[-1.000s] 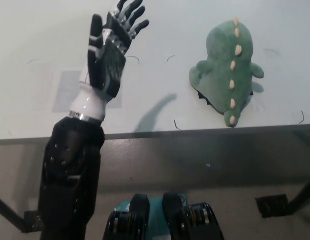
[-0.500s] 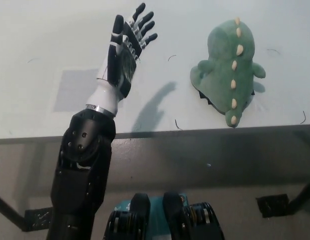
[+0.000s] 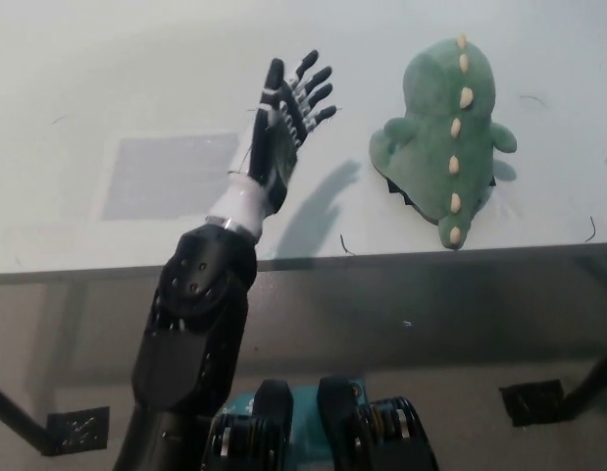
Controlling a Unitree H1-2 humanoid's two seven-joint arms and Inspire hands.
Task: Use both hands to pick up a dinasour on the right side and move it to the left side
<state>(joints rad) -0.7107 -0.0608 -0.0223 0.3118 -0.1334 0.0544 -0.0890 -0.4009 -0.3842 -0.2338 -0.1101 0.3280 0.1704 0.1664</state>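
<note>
Left hand (image 3: 283,123): raised over the middle of the tabletop, fingers spread and pointing up and to the picture's right, holding nothing; palm side dark, wrist white.
Left arm (image 3: 200,314): black forearm running from the lower left up across the tabletop's near edge to the wrist.
Hand's shadow (image 3: 318,211): a grey streak on the tabletop just right of the wrist, reaching toward the dinosaur.
Right hand: not seen; only a small dark sliver shows at the right edge, too little to tell what it is.
Dinosaur (image 3: 442,132): green plush lying on the right part of the tabletop, back up, a row of cream spikes running down its spine to the tail; tail end close to the near edge; short limbs sticking out on both sides. Apart from the left hand, with bare tabletop between them.
Tabletop (image 3: 107,78): pale, with a few small dark curved marks near the dinosaur.
Grey patch (image 3: 166,175): a faint rectangle on the tabletop, left of the wrist.
Near edge (image 3: 430,257): dark strip below the dinosaur.
</note>
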